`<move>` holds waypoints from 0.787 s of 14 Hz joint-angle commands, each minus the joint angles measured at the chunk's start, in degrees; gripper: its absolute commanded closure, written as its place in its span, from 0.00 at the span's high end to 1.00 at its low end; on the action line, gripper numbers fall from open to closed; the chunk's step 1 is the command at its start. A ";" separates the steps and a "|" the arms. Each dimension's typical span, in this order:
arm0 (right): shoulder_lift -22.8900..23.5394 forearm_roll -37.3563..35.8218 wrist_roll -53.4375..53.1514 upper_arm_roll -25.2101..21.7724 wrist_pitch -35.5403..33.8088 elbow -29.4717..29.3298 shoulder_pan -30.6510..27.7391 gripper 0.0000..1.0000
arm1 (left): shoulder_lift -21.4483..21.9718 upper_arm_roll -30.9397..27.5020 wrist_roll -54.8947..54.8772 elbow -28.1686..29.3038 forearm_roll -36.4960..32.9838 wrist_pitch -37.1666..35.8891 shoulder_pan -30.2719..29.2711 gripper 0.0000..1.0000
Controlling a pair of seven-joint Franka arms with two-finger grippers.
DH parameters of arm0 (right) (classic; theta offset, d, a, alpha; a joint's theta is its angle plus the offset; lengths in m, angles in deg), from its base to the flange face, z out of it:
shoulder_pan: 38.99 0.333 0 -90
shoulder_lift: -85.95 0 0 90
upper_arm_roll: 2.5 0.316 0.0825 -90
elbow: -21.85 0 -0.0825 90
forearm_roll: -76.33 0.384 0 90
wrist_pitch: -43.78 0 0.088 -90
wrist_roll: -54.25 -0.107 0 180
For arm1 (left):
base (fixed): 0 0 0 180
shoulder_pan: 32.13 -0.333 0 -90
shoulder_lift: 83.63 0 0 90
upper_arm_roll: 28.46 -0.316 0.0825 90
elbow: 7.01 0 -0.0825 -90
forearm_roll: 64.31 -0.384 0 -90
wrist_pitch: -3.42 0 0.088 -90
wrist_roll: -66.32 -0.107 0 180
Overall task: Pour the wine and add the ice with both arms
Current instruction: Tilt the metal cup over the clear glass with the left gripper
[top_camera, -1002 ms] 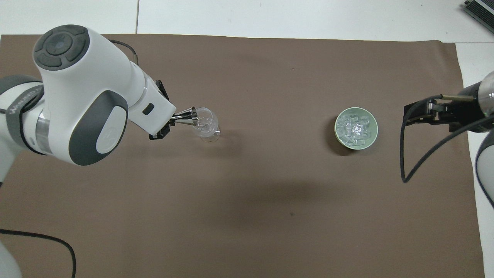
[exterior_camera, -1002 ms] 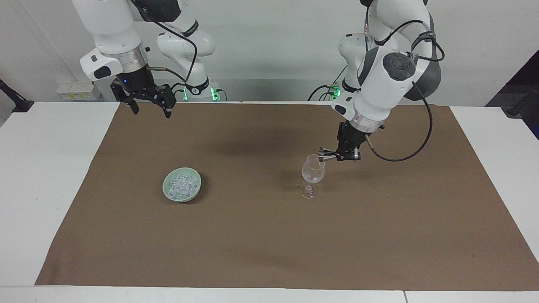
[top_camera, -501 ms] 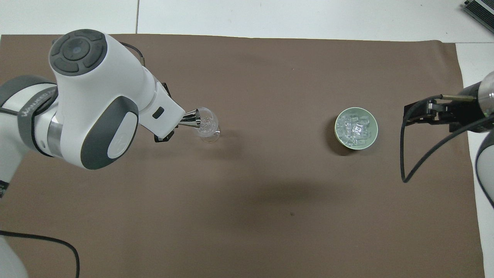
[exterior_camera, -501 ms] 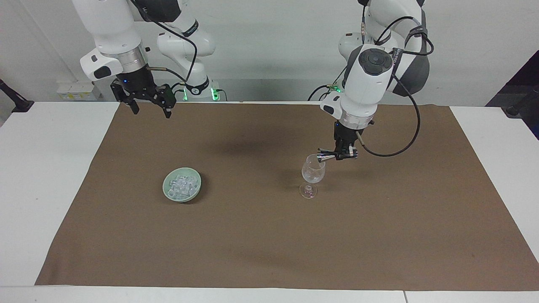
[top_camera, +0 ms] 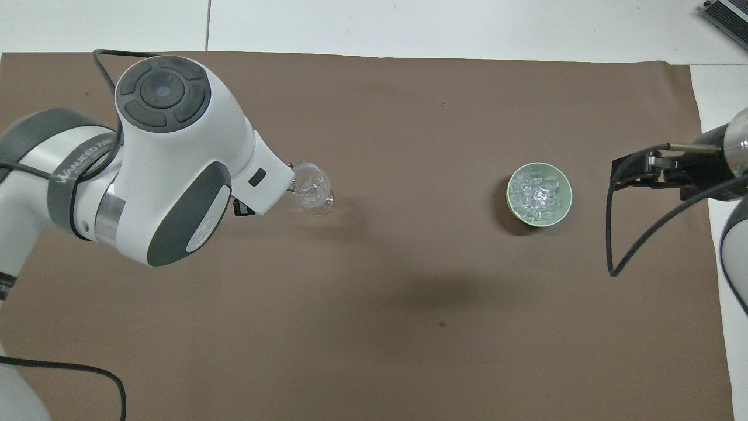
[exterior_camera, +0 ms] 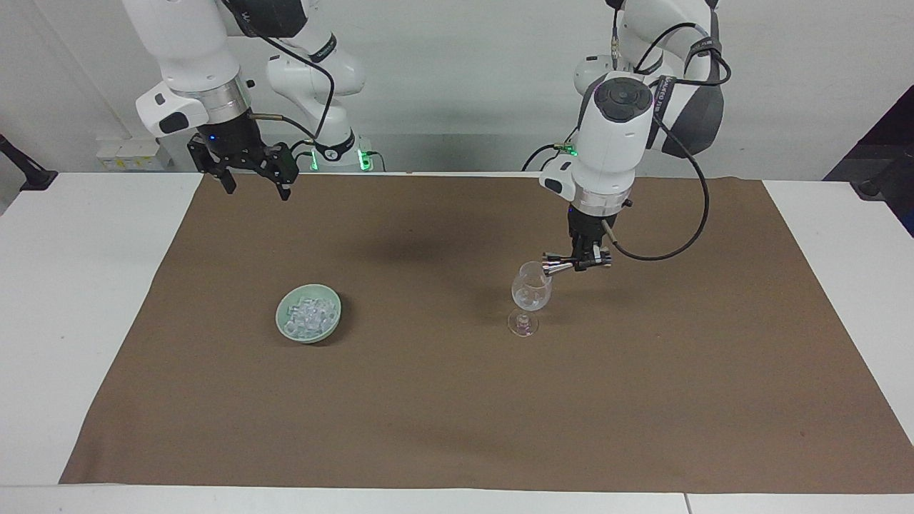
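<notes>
A clear stemmed glass [exterior_camera: 530, 289] stands on the brown mat [exterior_camera: 457, 400], toward the left arm's end; it also shows in the overhead view [top_camera: 314, 191]. My left gripper [exterior_camera: 584, 261] is shut on a small metal jigger [exterior_camera: 555, 268], held on its side with its mouth at the glass rim. In the overhead view the arm hides the jigger. Ice cubes [exterior_camera: 307, 312] fill a pale green bowl [exterior_camera: 333, 323] toward the right arm's end; the ice [top_camera: 536, 196] and the bowl [top_camera: 562, 211] also show from overhead. My right gripper [exterior_camera: 255, 187] [top_camera: 620, 173] waits open and empty above the mat's edge.
The mat [top_camera: 409, 321] covers most of the white table [exterior_camera: 78, 300]. A black cable [top_camera: 637, 245] hangs from the right arm. The left arm's big wrist link [top_camera: 175, 169] hangs over the mat beside the glass.
The left arm's wrist link has swung upright over the gripper and now covers the jigger from overhead. The jigger stays at the glass rim. The right arm has not moved.
</notes>
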 commanded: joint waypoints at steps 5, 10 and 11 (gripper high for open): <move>0.32 0.95 0.86 0.38 -0.35 -0.67 -0.78 1.00 | 0.38 -0.87 5.43 -2.24 -4.98 -3.10 3.16 0.00; 0.32 0.95 0.86 0.38 -0.35 -0.67 -0.78 1.00 | 0.64 -1.13 4.47 -2.32 -3.67 -1.96 0.79 0.00; 0.41 0.95 0.86 0.38 -0.26 -0.67 -0.78 1.00 | 0.82 -0.87 3.86 -2.24 -1.40 -2.13 -0.87 0.00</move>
